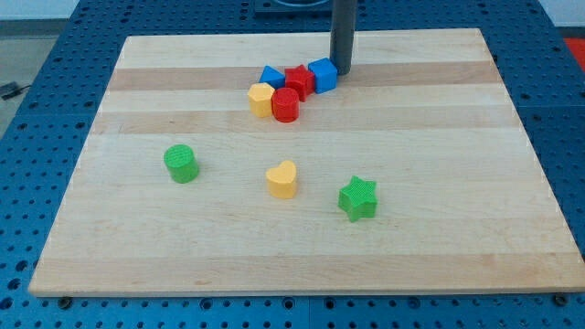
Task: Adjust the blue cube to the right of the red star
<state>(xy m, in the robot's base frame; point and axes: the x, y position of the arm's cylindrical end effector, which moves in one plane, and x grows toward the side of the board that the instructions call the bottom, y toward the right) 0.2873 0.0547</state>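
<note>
The blue cube (323, 75) sits near the view's top centre, touching the right side of the red star (298, 79). My tip (344, 71) stands right against the blue cube's right side. A second blue block (271, 77), wedge-like, lies just left of the red star. A yellow block (261, 99) and a red cylinder (286, 106) sit just below this row, touching each other.
A green cylinder (181, 164) stands at the left middle of the wooden board (457, 183). A yellow heart (282, 179) lies at the centre bottom and a green star (357, 198) to its right. The board rests on a blue perforated table.
</note>
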